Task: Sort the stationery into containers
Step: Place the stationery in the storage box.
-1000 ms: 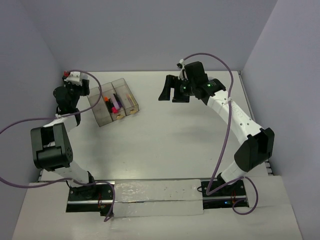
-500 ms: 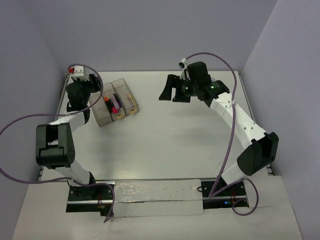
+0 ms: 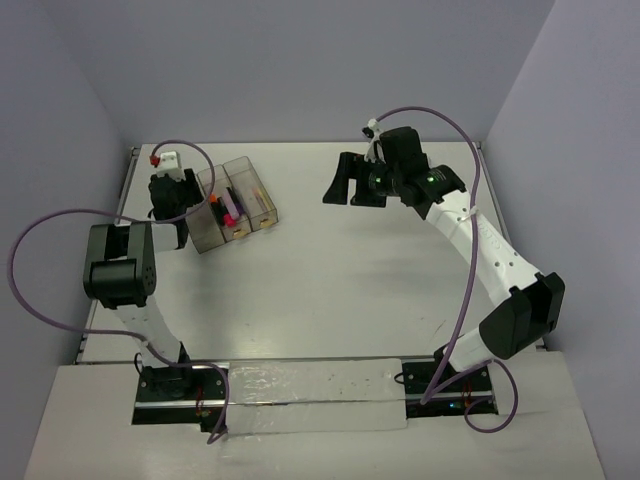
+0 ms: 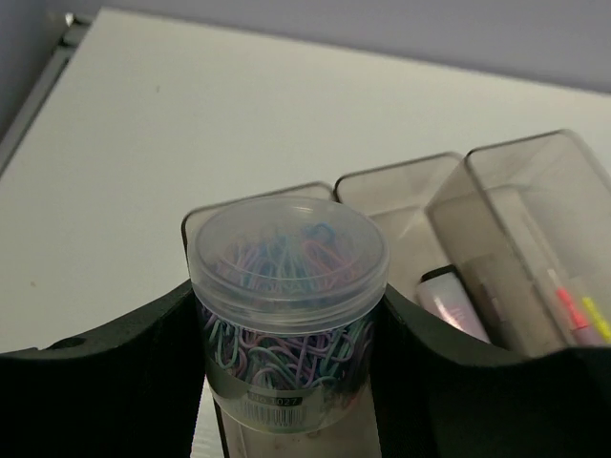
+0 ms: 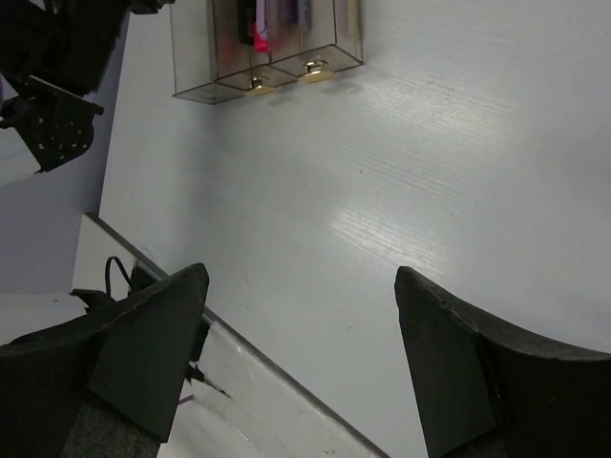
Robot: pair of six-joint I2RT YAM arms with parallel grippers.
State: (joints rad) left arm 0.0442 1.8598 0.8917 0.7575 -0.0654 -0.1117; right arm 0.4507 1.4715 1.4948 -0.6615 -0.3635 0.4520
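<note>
In the left tool (image 4: 287,329), a clear lidded tub (image 4: 286,277) of pastel clips

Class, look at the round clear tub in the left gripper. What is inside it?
The tub holds pastel paper clips: blue, green, lilac, pink. A barcode label hides the lower contents, and its bottom is out of view.

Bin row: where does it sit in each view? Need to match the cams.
Top external: bin row at upper left.
Left wrist: right half, behind the paper-clip jar held in the left pincer.
Right wrist: top edge, left of centre.
Shared landmark: markers mid-row.
</note>
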